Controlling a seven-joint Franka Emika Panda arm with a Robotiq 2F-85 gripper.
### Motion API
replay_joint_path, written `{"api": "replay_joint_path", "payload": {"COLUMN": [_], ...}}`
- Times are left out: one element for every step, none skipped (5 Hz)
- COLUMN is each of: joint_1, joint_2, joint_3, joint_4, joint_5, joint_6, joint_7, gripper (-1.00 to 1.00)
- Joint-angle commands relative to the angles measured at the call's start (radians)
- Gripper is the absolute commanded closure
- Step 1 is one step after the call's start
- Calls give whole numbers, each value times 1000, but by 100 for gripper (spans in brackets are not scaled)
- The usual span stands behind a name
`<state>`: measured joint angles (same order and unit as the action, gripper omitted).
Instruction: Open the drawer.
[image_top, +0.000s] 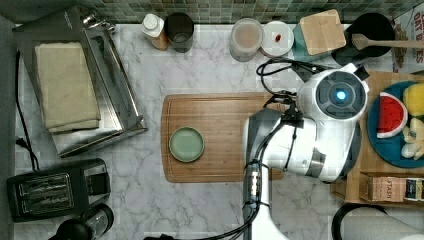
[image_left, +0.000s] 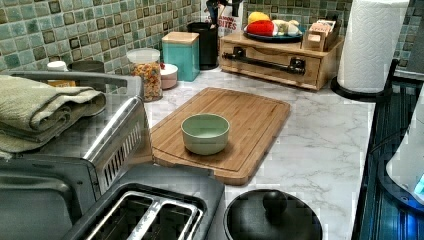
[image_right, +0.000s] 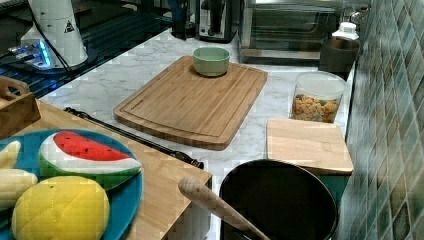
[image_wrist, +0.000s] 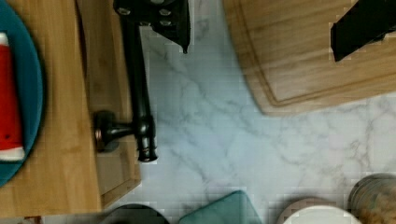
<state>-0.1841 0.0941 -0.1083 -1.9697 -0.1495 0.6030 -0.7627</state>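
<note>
My hand (image_wrist: 261, 23) spreads wide above the drawer (image_left: 270, 62), one black finger (image_wrist: 163, 18) at the round black metal bar handle (image_wrist: 137, 84), the other over the grooved wooden cutting board (image_top: 220, 120). The light plain-wood drawer sits at one o'clock in the left view, under a blue plate (image_wrist: 28, 70) of toy fruit. Its front stands flush with its box. Smooth white-veined marble tabletop (image_wrist: 210, 116) lies bare between the drawer front and the board's rounded edge. A matte green bowl (image_top: 186, 144) rests on the board at nine o'clock from my arm in the top view.
</note>
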Motion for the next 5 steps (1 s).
{"api": "replay_joint_path", "payload": {"joint_1": [-8,-19,-53,-77,-61], "joint_2": [-5,41,78,90,120], "joint_3": [20,12,-2,-24,-46], "joint_4": [-98,-57,-42,-73,-49], "joint_5": [-113,-131,-137,-165,-235], "joint_6": [67,49,84,170,145], "joint_7": [-60,-92,-138,-134,-61], "gripper": [-100,-100,-100,-100,-100]}}
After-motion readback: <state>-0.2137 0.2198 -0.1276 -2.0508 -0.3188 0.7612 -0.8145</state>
